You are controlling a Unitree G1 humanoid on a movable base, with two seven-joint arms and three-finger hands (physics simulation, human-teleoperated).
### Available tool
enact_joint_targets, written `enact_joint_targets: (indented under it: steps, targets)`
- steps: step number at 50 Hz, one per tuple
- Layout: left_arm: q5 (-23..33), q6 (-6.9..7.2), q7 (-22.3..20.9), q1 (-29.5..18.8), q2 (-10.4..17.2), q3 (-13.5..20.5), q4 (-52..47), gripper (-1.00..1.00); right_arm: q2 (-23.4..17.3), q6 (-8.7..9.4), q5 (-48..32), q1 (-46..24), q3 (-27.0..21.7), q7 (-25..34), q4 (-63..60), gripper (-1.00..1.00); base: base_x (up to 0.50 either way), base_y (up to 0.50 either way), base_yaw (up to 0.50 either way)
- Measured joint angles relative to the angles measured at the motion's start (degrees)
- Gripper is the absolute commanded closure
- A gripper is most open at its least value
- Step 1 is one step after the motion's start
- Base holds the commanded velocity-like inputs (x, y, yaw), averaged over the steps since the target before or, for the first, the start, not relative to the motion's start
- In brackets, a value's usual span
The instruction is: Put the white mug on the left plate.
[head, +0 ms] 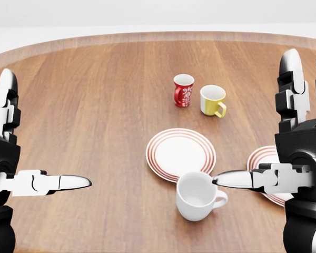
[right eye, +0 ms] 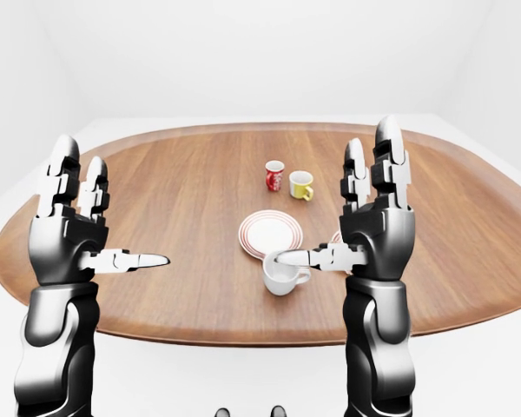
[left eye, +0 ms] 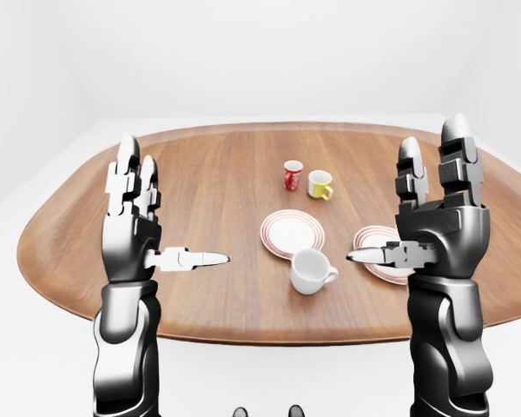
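The white mug [head: 198, 196] is a squat, rounded cup with a smooth glossy surface, a wide open mouth and a small loop handle pointing toward the right of the head view; it stands upright on the wooden table [head: 84, 110], just below the left plate [head: 180, 154] and so close that its rim appears to overlap the plate's lower edge (whether they touch cannot be told). That plate is a flat white disc ringed with thin red bands, and the right plate [left eye: 373, 248], of the same pattern, lies partly hidden behind the right hand [head: 295, 158]. Higher in the view stand a red mug [head: 183, 90] with a white pattern and, just beside it, a plain yellow mug [head: 213, 100]. The table is oval with long, fine brown grain and a raised rim. No writing can be read anywhere. The left hand [head: 10, 158] and the right hand are both raised with fingers straight and close together and only the thumb held out sideways, holding nothing.
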Motion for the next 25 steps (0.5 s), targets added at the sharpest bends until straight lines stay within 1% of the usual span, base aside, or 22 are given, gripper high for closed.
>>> enact_joint_targets:
  steps: [25]
  targets:
    - [-0.2, 0.00, -0.1, -0.2, 0.1, 0.2, -0.9, -1.00, 0.1, 0.00, 0.1, -0.1, 0.4, 0.4, -0.8, -1.00, 0.50, 0.00, 0.00]
